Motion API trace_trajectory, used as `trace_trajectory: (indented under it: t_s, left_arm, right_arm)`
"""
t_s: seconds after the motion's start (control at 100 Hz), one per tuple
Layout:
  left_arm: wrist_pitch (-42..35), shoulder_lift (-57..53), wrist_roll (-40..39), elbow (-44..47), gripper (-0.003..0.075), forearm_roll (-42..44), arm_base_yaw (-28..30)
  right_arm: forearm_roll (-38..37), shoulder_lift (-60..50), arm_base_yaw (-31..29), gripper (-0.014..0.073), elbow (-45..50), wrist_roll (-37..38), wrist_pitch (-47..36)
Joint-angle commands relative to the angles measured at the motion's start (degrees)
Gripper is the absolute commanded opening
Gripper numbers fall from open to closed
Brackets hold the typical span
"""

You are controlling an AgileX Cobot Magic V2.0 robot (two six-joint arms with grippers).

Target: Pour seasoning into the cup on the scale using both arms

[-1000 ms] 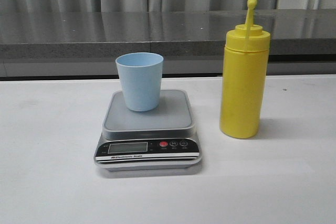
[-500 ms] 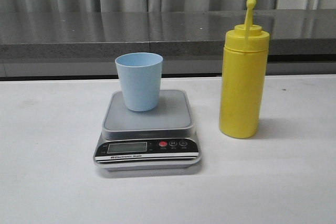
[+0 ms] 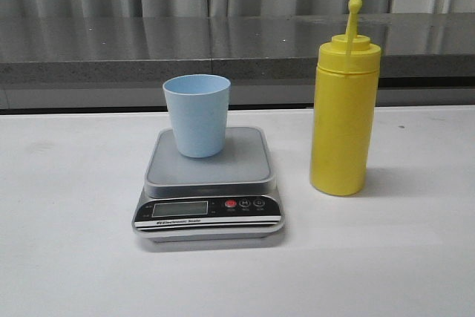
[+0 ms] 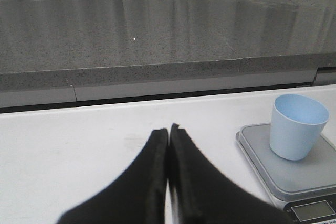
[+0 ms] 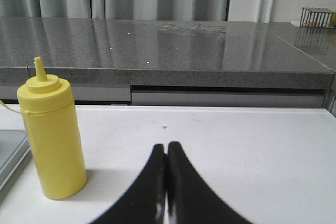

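From my feed, the cup (image 3: pixel 197 114) stands upright on the back half of the scale (image 3: pixel 209 183), a smooth pale-blue tapered tumbler on a matte grey square platform with a silver rim. The scale's black front panel carries an LCD and a red button (image 3: pixel 231 203) (I can't read the display). Just right of the scale, apart from it, the bottle (image 3: pixel 344 116) stands upright: opaque yellow plastic, cylindrical, pointed nozzle bare, its ball-tipped cap sticking up on a thin tether.

All sit on a plain white table (image 3: pixel 67 243). Behind it runs a speckled grey stone counter (image 3: pixel 223 42), glossy on top, with pleated grey curtains beyond.

My left gripper (image 4: pixel 168 130) is held well up over bare table beside the scale, fingers pressed together on nothing. My right gripper (image 5: pixel 166 148) is likewise clenched and empty, with the bottle off to one side.
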Motion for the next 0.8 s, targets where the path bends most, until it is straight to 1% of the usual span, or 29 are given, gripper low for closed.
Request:
trace_trajectory:
  t_s: [0.0, 0.07, 0.19, 0.24, 0.79]
  left_arm:
    - [-4.97, 0.26, -0.35, -1.62, -0.002, -0.15, 0.08]
    - [-4.97, 0.26, -0.35, -1.62, -0.002, -0.15, 0.08]
    - [-4.97, 0.36, -0.35, -1.62, -0.002, -0.15, 0.08]
    - [-4.97, 0.36, -0.35, -1.62, -0.002, -0.15, 0.08]
    - [-4.97, 0.36, -0.35, -1.62, -0.002, -0.15, 0.08]
  right_arm:
    - [0.32, -1.98, -0.47, -0.0067, 1.09, -1.57, -6.09]
    - [0.32, -4.16, -0.52, -0.0067, 3.46, -1.77, -6.38]
    - [0.32, -3.99, -0.52, -0.0067, 6.55, -1.82, -7.86]
    - [0.32, -3.99, -0.52, -0.0067, 6.47, -1.82, -6.44]
    - [0.31, -3.99, -0.52, -0.0067, 6.47, -2.11, -6.76]
